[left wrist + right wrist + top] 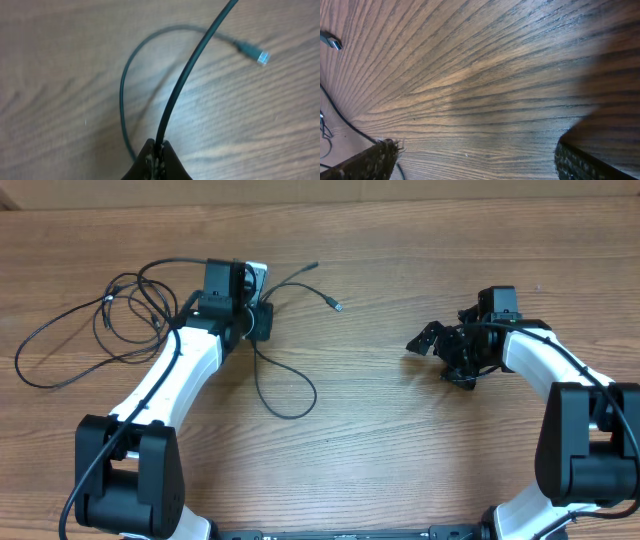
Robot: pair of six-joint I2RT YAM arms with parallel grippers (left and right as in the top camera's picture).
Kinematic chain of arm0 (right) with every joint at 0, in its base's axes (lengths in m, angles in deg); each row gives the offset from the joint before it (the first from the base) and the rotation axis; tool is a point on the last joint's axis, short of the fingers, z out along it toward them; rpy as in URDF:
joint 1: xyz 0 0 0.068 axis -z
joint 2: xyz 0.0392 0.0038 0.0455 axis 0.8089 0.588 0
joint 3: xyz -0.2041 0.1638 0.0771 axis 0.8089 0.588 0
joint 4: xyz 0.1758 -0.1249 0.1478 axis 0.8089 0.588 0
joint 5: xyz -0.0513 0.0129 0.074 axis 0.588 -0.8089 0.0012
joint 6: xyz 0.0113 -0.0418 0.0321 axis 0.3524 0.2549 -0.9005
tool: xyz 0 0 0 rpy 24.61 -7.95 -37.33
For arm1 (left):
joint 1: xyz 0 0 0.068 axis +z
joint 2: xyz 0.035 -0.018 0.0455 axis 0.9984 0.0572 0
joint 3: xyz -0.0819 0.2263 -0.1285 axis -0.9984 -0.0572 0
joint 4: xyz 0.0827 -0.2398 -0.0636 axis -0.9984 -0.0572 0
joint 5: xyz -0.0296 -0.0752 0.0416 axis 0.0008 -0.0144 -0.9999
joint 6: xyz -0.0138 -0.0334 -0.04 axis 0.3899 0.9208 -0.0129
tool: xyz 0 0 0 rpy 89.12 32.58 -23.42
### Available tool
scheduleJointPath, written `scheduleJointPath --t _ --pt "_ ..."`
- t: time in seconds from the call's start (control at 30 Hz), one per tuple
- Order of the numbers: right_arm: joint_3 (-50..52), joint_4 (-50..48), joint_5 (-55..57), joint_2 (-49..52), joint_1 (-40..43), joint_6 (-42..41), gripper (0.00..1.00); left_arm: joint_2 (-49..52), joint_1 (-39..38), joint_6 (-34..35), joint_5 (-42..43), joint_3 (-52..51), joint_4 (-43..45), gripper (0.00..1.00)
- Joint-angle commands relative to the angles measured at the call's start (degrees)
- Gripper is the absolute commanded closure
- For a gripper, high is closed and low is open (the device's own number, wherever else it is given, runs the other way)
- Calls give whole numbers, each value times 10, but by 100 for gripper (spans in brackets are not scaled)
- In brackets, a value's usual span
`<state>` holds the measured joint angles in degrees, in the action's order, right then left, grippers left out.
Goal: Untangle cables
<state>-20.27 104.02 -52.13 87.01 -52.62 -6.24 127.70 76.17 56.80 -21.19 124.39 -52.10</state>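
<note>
Black cables point(108, 299) sprawl in loose loops at ten o'clock on the table point(400, 440), one strand trailing toward six. Left gripper point(158, 152), at eleven o'clock, is clamped tight on one cable. Right gripper point(432, 340), at three o'clock, stands spread wide with nothing between its fingers point(375, 160).

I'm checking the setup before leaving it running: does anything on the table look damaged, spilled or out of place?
Nothing looks damaged or spilled. The only untidy thing is the cables, in crossing loops on the left half of the table, with one cord pinched in the left jaws. The right jaws stand open over bare wood.
</note>
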Motion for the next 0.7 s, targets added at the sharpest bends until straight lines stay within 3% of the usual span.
scheduleJointPath --t 0.0,0.3,0.43,0.5,0.53,0.6,0.67 --pt "15 0 60 23 3 7 0 0 -6 -10 10 6 39 96" --pt "15 0 60 23 3 7 0 44 -42 -19 25 6 99 95" --pt "15 0 60 23 3 7 0 78 -57 -37 24 6 115 89" --pt "15 0 60 23 3 7 0 96 -61 -37 20 6 123 75" --pt "15 0 60 23 3 7 0 108 -62 -36 20 6 128 54" --pt "15 0 60 23 3 7 0 109 -62 -36 18 6 133 24" --pt "15 0 60 23 3 7 0 103 -60 -34 19 11 137 18"
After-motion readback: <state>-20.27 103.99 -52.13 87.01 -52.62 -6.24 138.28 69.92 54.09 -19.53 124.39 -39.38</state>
